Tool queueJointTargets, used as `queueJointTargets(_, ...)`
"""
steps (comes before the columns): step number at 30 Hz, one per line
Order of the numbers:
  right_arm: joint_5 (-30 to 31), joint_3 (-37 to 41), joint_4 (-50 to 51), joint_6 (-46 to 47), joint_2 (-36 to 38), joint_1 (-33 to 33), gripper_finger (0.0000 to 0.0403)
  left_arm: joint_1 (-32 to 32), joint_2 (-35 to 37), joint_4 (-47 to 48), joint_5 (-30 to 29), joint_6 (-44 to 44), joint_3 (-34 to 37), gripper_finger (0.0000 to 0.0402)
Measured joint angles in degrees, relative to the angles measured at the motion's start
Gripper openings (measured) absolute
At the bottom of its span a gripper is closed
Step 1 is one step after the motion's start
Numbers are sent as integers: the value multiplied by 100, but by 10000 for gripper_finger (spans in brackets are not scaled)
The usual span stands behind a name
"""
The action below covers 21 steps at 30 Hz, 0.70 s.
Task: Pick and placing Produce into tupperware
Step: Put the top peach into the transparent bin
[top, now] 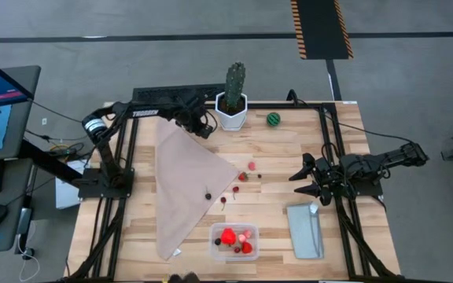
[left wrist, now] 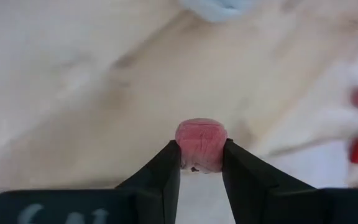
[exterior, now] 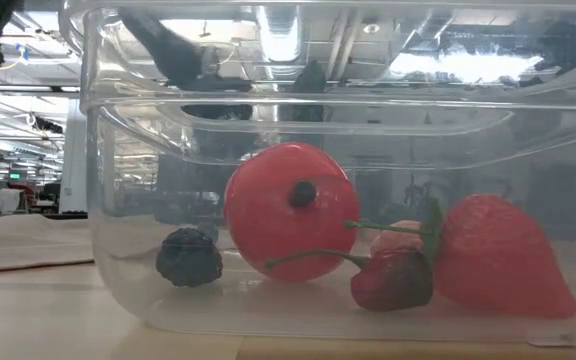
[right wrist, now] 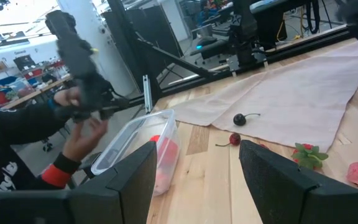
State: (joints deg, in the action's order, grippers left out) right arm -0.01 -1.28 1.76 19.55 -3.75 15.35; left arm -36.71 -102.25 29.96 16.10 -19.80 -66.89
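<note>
My left gripper (top: pixel 204 129) is low above the table's far side, next to the cactus, and is shut on a pink bit (left wrist: pixel 201 144). My right gripper (top: pixel 300 177) is open and empty, right of the loose produce. The clear tupperware (top: pixel 236 240) stands at the near edge and holds a red ball (exterior: pixel 290 210), a strawberry (exterior: pixel 498 255), a cherry (exterior: pixel 393 278) and a dark berry (exterior: pixel 190 257). A strawberry (top: pixel 243 177), a pink bit (top: pixel 252 166) and cherries (top: pixel 223 200) lie loose on the wood. One cherry (top: pixel 208 196) lies on the beige cloth (top: pixel 183 185). A green striped ball (top: pixel 274 119) sits at the far edge. My left gripper pinches the pink bit by its two opposite sides (left wrist: pixel 184 149) between the tips of its two fingers (left wrist: pixel 166 171). The fingers point down at the table. The bit is lifted clear of the table and sticks out past the fingertips.
A cactus in a white pot (top: pixel 233 101) stands at the far edge, right beside my left gripper. The grey-blue lid (top: pixel 305 230) lies right of the tub. In the right wrist view a person's hand (right wrist: pixel 79 134) holds a dark device beyond the table's edge.
</note>
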Motion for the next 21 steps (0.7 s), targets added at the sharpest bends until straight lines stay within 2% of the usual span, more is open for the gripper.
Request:
queueJointTargets(6, 0, 0, 0, 0, 0, 0, 255, 996, 811, 183, -931, -286, 2, 89)
queueJointTargets(10, 0, 0, 0, 0, 0, 0, 255, 1760, 1209, -68, -1533, -462, 2, 89)
queueJointTargets(13, 1, 0, 0, 0, 0, 0, 255, 2391, 1334, -327, -1880, -510, 2, 90)
queueJointTargets(18, 2, 0, -2, 0, 0, 0, 255, 3305, 1339, -802, -2067, -637, 2, 90)
queueJointTargets(21, 2, 0, -2, 0, 0, 0, 255, 3898, 1315, -948, -2509, -748, 2, 90)
